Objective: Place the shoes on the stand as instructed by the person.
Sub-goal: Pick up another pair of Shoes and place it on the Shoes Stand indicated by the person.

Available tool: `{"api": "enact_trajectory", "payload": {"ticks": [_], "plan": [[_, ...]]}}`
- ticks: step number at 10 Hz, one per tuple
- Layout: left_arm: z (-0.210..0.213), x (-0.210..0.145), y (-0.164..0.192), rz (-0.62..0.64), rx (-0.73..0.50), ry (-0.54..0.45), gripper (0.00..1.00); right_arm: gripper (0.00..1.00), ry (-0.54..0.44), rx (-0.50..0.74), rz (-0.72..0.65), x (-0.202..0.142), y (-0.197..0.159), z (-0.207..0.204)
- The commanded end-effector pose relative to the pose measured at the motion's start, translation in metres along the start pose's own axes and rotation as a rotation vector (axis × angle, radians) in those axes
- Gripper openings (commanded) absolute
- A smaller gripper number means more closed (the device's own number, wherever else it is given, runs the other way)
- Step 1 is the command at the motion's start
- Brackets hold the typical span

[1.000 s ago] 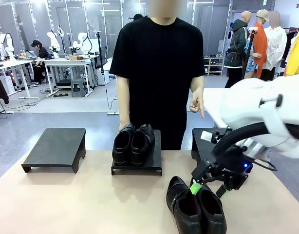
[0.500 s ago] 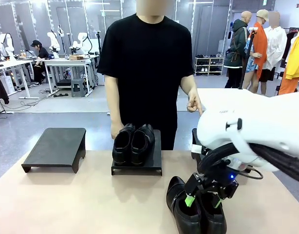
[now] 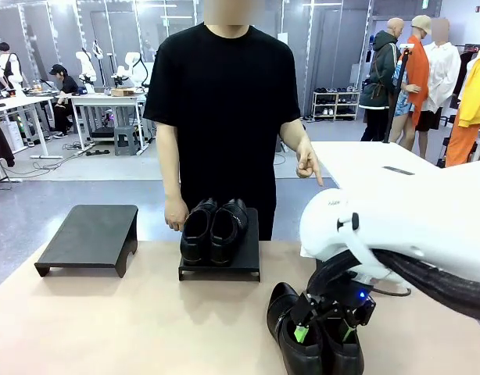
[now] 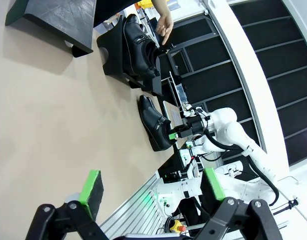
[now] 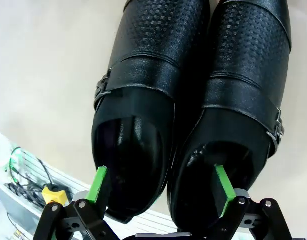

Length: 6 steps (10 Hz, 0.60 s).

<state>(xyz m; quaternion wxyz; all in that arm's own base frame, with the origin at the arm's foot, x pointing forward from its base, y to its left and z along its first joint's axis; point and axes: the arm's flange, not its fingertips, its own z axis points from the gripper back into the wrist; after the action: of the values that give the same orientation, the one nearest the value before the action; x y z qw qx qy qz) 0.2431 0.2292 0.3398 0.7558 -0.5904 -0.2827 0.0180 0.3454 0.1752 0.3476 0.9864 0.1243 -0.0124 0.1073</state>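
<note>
Hovering low over the near pair of shoes (image 3: 285, 306), the right gripper (image 3: 324, 332) has its jaws spread wide, and from the front its green pads sit above the two shoe openings. The right wrist view adds the detail: the near pair (image 5: 148, 60) lies side by side with toes pointing away from the camera, perforated uppers and side buckles visible, with one of the fingers (image 5: 100, 182) over the heel end of one shoe and the other over its neighbour; whether either pad touches leather cannot be told. The front view gives the wider layout: the second pair of shoes (image 3: 215, 228) stands on the middle stand (image 3: 249, 267), the left stand (image 3: 90, 234) is bare, and the person (image 3: 220, 101) at the far side of the table (image 3: 107, 320) points downward with one hand (image 3: 306, 164) while the other hand (image 3: 176, 212) hangs just beside the middle stand. The left wrist view shows the left gripper (image 4: 151, 187) parted with nothing between its pads, above bare tabletop, well apart from both pairs.
</note>
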Motion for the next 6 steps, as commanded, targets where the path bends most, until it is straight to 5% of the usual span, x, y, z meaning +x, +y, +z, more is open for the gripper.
{"api": "enact_trajectory", "payload": {"ticks": [1, 3, 4, 5, 6], "plan": [[0.000, -0.004, -0.003, -0.026, -0.011, 0.006, 1.00, 1.00, -0.003, -0.057, -0.028, -0.008, 0.001, -0.022], [0.000, -0.004, -0.003, -0.026, -0.011, 0.006, 1.00, 1.00, 0.003, -0.115, -0.024, -0.009, 0.005, -0.031], [0.000, -0.004, -0.003, -0.026, -0.011, 0.006, 1.00, 0.92, 0.005, -0.147, -0.022, -0.010, 0.007, -0.036], [0.000, -0.004, -0.003, -0.026, -0.011, 0.006, 1.00, 0.44, -0.001, -0.162, -0.002, -0.011, 0.008, -0.037], [0.000, -0.004, -0.003, -0.026, -0.011, 0.006, 1.00, 0.32, -0.008, -0.177, 0.011, -0.012, 0.010, -0.036]]}}
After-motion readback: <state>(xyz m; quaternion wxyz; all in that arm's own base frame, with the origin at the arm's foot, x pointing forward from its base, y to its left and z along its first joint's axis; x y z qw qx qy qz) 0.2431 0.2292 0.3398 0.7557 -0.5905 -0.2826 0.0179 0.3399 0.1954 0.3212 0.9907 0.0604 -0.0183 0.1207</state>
